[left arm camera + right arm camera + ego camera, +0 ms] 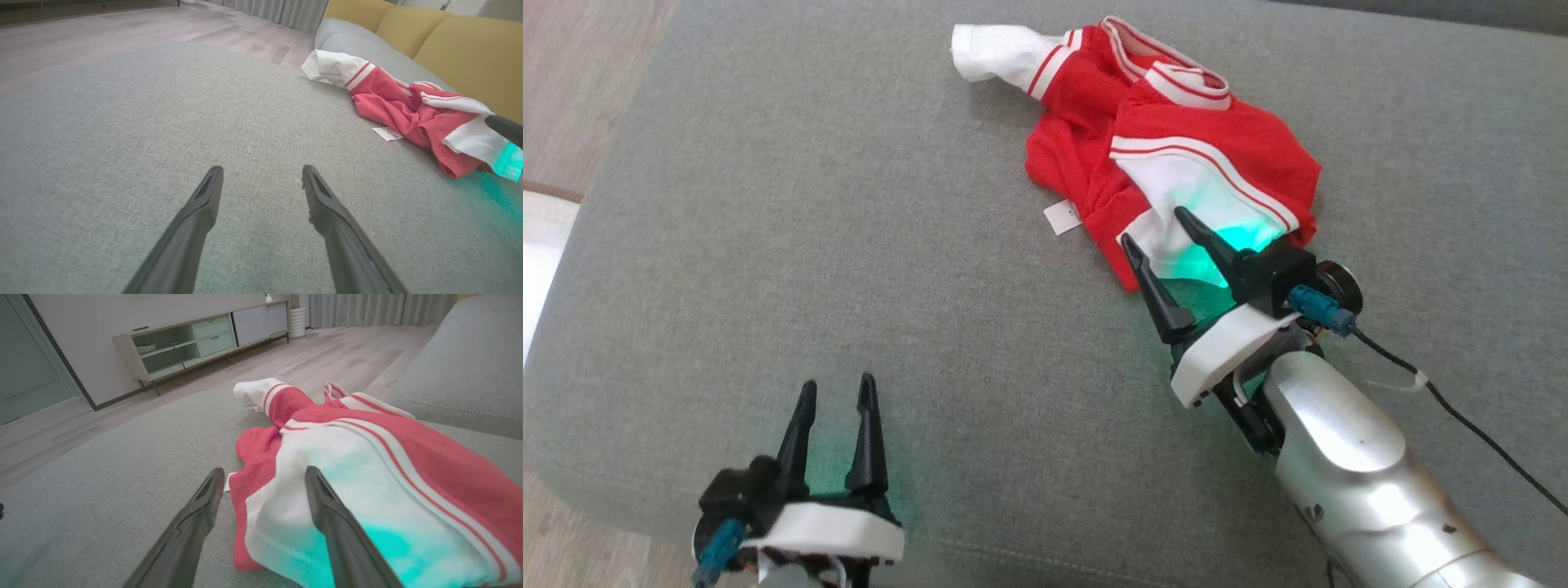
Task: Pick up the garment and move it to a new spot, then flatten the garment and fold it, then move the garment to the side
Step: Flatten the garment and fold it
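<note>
A crumpled red and white garment (1176, 139) lies on the grey sofa seat (809, 245), toward the far right. My right gripper (1154, 227) is open at the garment's near edge, one finger over its white panel (327, 465), the other beside the red hem. The cloth's near corner lies between the fingers; they have not closed on it. Open too, my left gripper (837, 388) hovers over bare cushion near the front edge, well left of the garment (408, 110). A small white label (1062, 217) sticks out of the cloth.
Wooden floor (572, 90) lies past the seat's left edge. Yellow back cushions (461, 45) rise behind the garment. A low sideboard (196, 343) stands against the far wall. The right arm's black cable (1462, 416) trails over the seat.
</note>
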### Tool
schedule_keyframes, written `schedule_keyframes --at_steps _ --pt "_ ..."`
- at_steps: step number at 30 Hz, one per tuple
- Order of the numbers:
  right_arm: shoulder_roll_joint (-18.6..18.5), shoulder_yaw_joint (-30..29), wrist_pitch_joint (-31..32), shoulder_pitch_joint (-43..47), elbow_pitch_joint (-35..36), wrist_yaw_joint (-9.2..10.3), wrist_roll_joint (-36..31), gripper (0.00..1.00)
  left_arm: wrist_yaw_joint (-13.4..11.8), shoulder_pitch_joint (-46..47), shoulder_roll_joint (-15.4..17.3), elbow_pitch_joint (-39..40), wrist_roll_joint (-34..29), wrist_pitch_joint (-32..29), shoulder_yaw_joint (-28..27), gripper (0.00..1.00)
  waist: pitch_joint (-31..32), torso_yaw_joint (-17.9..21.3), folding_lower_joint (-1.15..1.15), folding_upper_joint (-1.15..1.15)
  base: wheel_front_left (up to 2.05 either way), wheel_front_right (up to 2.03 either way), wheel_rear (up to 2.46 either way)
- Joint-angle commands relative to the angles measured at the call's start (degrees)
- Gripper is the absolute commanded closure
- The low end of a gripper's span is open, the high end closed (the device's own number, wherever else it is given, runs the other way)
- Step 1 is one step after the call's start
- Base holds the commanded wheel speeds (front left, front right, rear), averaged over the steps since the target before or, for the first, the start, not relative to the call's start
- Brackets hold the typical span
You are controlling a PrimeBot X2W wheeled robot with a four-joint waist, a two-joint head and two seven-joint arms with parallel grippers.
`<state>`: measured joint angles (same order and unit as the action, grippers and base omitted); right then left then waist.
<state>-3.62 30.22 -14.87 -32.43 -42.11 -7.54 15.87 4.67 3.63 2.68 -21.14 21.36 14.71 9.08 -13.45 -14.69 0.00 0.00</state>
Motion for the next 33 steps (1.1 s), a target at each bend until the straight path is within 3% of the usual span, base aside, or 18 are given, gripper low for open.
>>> schedule_keyframes --at_steps 1,6,7,9,10,11,12,18,26,33 --pt "0.74 0.38 -0.13 -1.84 0.91 0.05 -0.66 0.0 -0.36 2.76 0.21 1.74 0.33 0.29 -1.07 0.0 -0.61 -0.34 0.0 0.0 0.0 0.0 0.0" --pt "0.74 -0.64 -0.13 -2.39 -0.09 0.05 -0.67 0.0 -0.63 4.31 0.21 1.97 0.73 0.29 0.2 0.0 -1.34 -0.28 0.0 0.0 0.0 0.0 0.0" --pt "0.74 -0.71 -0.13 -2.51 -0.25 0.05 -0.78 0.02 -0.61 4.5 0.21 1.98 0.77 0.29 0.27 0.0 -1.44 -0.24 0.0 0.0 0.0 0.0 0.0" --pt "0.74 -0.69 -0.13 -2.63 -0.82 0.05 -0.7 0.18 -0.53 4.71 0.21 1.89 0.74 0.29 0.33 0.0 -1.57 -0.12 0.0 0.0 0.0 0.0 0.0" --pt "0.74 -0.61 -0.13 -2.72 -1.12 0.05 -0.58 0.35 -0.48 4.78 0.21 1.78 0.73 0.29 0.34 0.0 -1.61 -0.09 0.0 0.0 0.0 0.0 0.0" --pt "0.74 -0.46 -0.13 -2.78 -1.39 0.05 -0.45 0.93 -0.45 4.84 0.21 1.63 0.73 0.29 0.34 0.0 -1.62 -0.07 0.0 0.0 0.0 0.0 0.0" --pt "0.74 -0.37 -0.13 -2.85 -1.61 0.05 -0.31 1.0 -0.43 4.89 0.21 1.5 0.71 0.29 0.33 0.0 -1.63 -0.06 0.0 0.0 0.0 0.0 0.0" --pt "0.74 -1.13 -0.13 -2.54 1.55 0.05 1.09 1.0 -0.23 4.3 0.2 0.7 0.56 0.29 -0.5 0.0 0.0 0.31 0.0 0.0 0.0 0.0 0.0" --pt "0.74 6.11 -0.13 -8.47 18.02 0.05 10.77 1.0 0.44 2.51 0.2 -0.29 0.42 0.29 0.19 0.0 4.89 -0.24 0.0 0.0 0.0 0.0 0.0" --pt "0.74 0.29 -0.13 -17.1 23.3 0.05 17.45 1.0 0.56 1.22 0.2 -2.56 1.49 0.29 1.91 0.0 7.66 -3.02 0.0 0.0 0.0 0.0 0.0"
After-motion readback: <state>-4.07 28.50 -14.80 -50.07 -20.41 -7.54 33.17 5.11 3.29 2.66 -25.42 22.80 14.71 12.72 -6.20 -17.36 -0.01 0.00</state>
